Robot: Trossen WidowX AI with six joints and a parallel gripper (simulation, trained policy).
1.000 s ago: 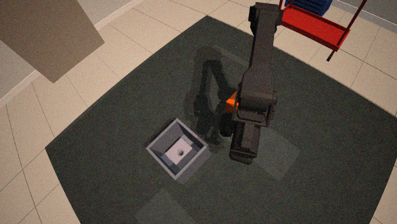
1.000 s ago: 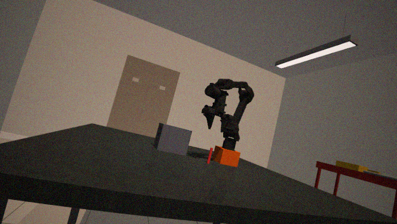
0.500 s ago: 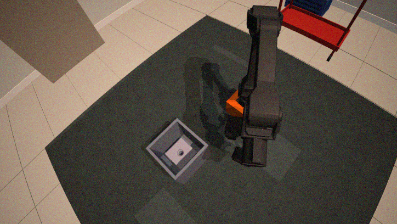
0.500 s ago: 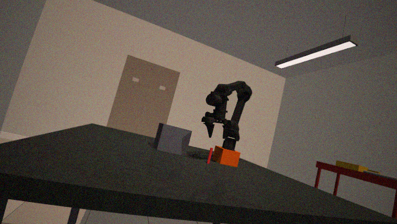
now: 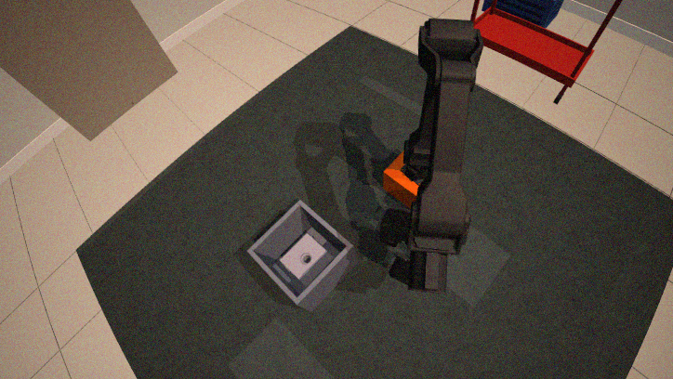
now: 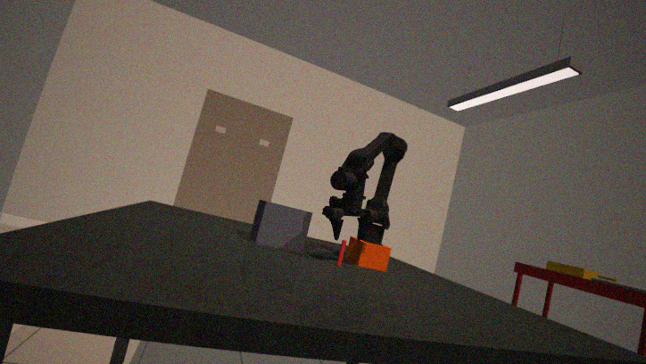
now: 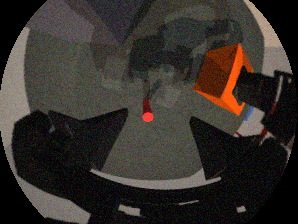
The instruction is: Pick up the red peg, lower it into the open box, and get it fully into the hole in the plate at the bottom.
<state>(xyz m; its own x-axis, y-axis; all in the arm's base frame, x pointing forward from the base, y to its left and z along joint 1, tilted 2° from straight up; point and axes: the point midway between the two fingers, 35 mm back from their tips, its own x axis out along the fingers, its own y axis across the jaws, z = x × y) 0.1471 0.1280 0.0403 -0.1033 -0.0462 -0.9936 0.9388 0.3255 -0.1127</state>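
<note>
The red peg (image 6: 342, 252) (image 7: 147, 116) stands upright on the dark table, close to the orange block; in the top view the arm hides it. The open grey box (image 5: 329, 280) (image 6: 282, 226) stands apart from the peg. The pale plate (image 5: 293, 259) lies at its bottom, and its round hole is empty. My gripper (image 7: 160, 115) is open, its fingers wide apart and pointing down. In the wrist view the peg's top shows between the fingertips, nearer the left one, with no finger touching it. In the exterior view the visible fingertip is a little above the peg's top.
The orange block (image 5: 400, 186) (image 6: 375, 256) (image 7: 233, 67) surrounds the arm's base, right beside the peg. The dark table top (image 5: 188, 212) (image 6: 180, 261) carries the box, peg and arm. A red cart (image 5: 532, 46) stands on the floor beyond the table.
</note>
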